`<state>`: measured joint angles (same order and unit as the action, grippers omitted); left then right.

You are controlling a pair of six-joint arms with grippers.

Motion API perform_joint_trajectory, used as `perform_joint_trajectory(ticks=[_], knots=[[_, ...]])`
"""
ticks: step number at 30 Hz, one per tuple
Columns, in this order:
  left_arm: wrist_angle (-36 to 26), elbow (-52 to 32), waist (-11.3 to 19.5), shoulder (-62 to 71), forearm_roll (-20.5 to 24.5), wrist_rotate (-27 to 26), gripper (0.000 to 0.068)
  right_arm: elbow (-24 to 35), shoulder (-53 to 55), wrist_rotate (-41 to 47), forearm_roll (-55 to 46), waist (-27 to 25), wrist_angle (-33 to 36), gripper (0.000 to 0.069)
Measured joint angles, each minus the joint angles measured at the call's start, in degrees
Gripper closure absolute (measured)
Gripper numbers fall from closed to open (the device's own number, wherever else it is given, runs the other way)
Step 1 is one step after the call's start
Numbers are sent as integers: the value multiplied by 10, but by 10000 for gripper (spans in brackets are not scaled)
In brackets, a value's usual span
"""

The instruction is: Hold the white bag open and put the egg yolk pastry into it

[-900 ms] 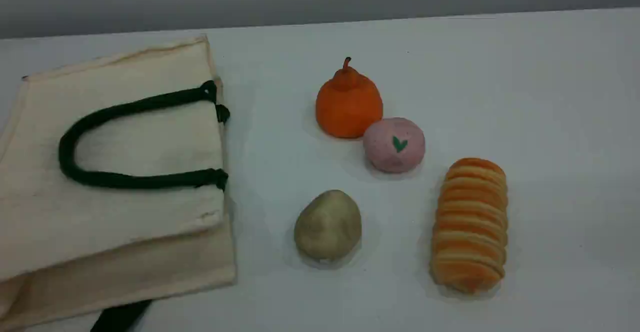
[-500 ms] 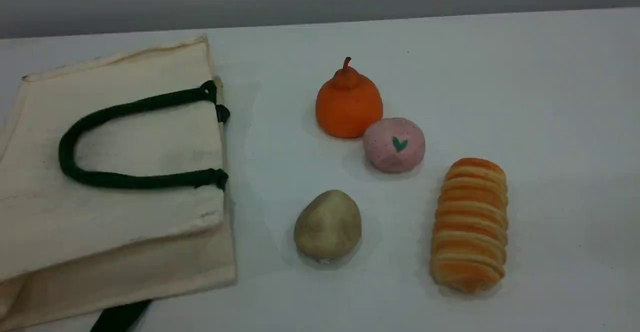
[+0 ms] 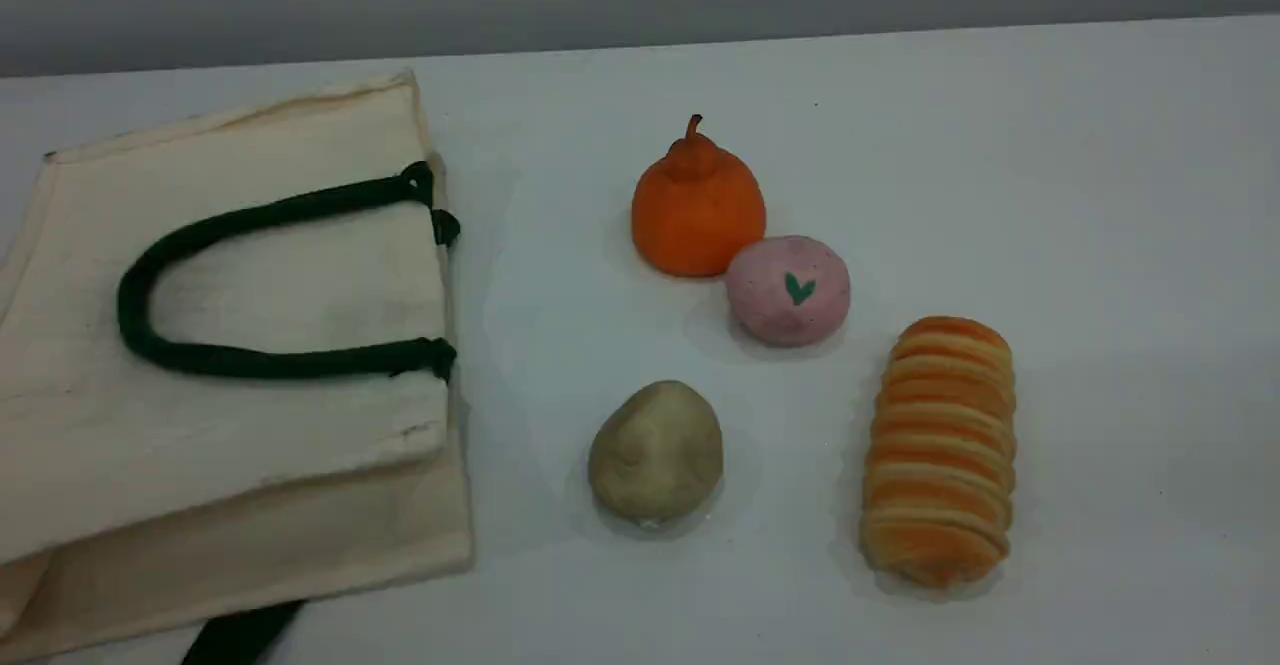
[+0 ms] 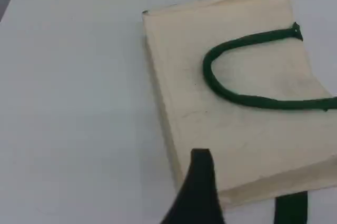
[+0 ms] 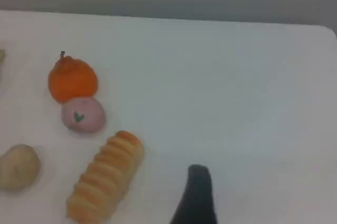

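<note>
- Near edge of the table [image 3: 1100, 195]: the white bag [image 3: 230, 465] lies flat on its side at the left, mouth facing right toward the food, top panel resting on the lower one. Its position matches the earlier scene frames; nothing has been lifted.
- Just right of the bag mouth, apart from it, sits the potato, on the bare table, untouched and in the same spot as before.
- To its right lies the striped bread roll [image 3: 940, 450], clear of the potato.
- Further back: the pink ball [image 3: 788, 289], touching or nearly touching the orange pear-shaped piece [image 3: 697, 207] behind it. Neither has shifted.
- The green handle [image 3: 200, 245] lies looped on the bag's upper panel.
- Left gripper [image 4: 202, 192]: hovering over the bag's near-left corner, jaws fully apart, holding nothing.
- Right gripper [image 5: 196, 195]: hovering over bare table right of the bread roll, jaws fully apart, empty.
- Finding: no object has changed over the last second. In my judgement the task is at its start; the bag is not yet held open and the pastry not yet grasped.
</note>
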<state>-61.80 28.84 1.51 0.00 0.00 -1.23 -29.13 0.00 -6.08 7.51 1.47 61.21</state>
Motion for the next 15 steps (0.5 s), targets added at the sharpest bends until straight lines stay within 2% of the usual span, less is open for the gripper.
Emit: perform_joint_trajectory(ticks=[15], knots=[[0,0,0,0,0,1,101,0,0,0,0,5,0,127]])
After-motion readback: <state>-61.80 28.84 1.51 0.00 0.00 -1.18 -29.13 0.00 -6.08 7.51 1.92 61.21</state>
